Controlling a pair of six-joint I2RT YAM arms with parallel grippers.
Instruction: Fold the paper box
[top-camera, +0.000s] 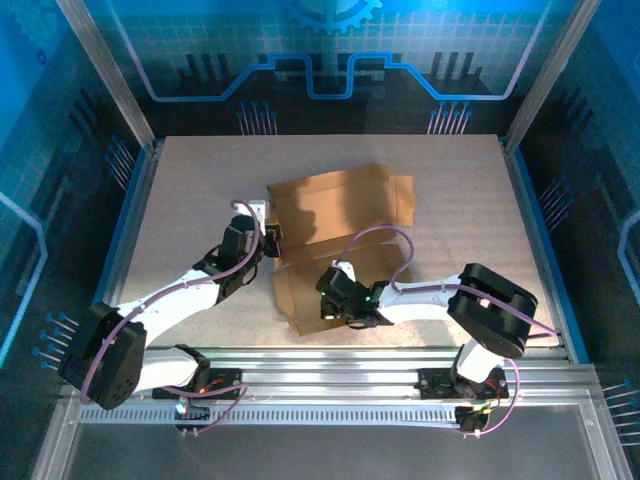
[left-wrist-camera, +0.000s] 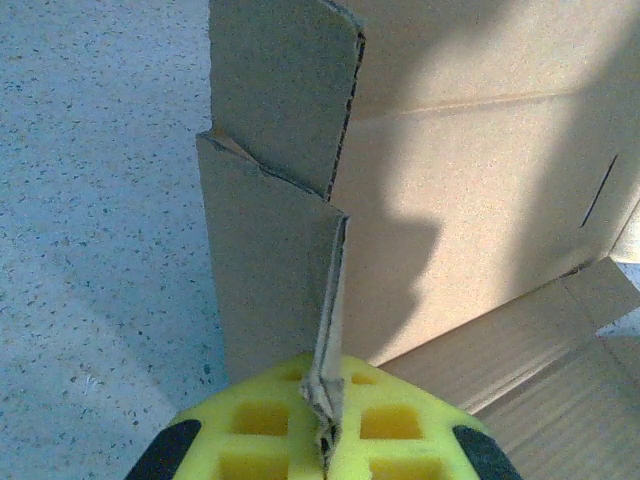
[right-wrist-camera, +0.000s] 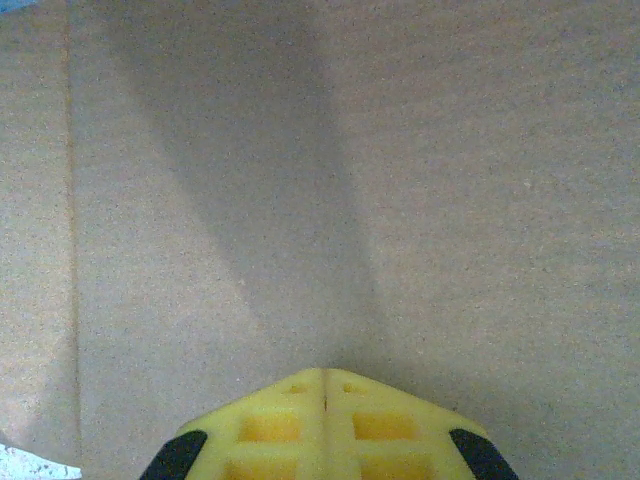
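Note:
The paper box (top-camera: 350, 195) is a brown cardboard sheet, partly raised, in the middle of the table. Its back panel stands up and a front panel (top-camera: 300, 300) lies nearer the arms. My left gripper (top-camera: 268, 238) is at the box's left side, and its yellow fingers (left-wrist-camera: 270, 430) are shut on the edge of an upright side flap (left-wrist-camera: 270, 270). My right gripper (top-camera: 328, 300) rests over the front panel, shut with nothing between its fingers. Its tips (right-wrist-camera: 325, 378) touch or nearly touch the flat cardboard (right-wrist-camera: 450, 200).
The speckled table top (top-camera: 180, 200) runs left and right of the box. Aluminium rails (top-camera: 330, 365) line the near edge by the arm bases. Metal frame posts (top-camera: 105, 70) and blue walls enclose the sides and back.

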